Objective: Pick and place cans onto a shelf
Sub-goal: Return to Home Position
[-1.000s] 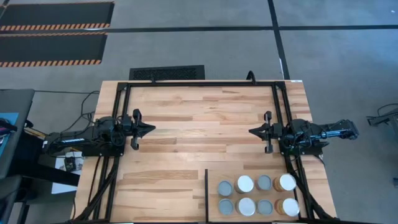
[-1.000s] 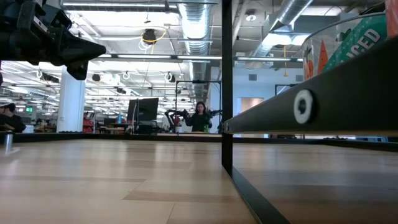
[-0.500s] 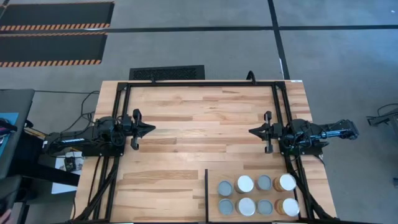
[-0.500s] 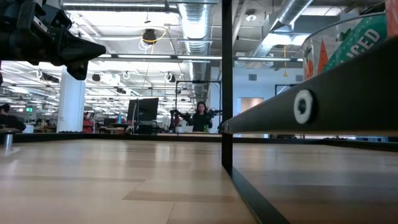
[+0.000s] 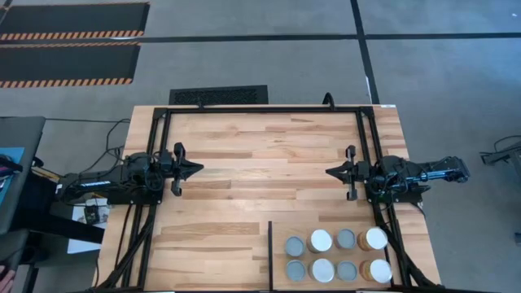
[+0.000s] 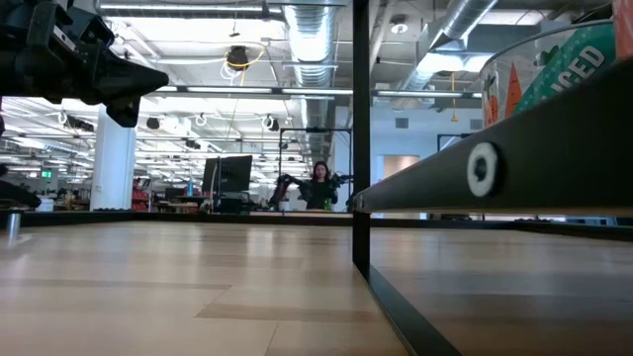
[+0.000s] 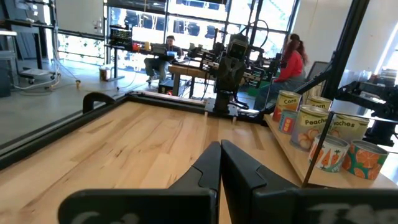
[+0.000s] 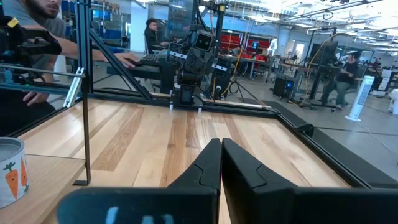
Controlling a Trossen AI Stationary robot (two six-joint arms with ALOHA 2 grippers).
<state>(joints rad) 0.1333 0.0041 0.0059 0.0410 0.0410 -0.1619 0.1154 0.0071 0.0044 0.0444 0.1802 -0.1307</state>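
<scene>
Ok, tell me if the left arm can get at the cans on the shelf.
Doubtful. The left gripper sits shut across the table from the cans; the wood between is bare, but the divider bar guards that side and the stretch looks long.

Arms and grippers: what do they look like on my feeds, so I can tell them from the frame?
The left arm and right arm are dark, slim and jointed. The left gripper and right gripper each have a black crossbar with two tapered, wedge-shaped black fingers. The wrist views show pale lettering on the gripper bodies, too blurred to read.
</scene>
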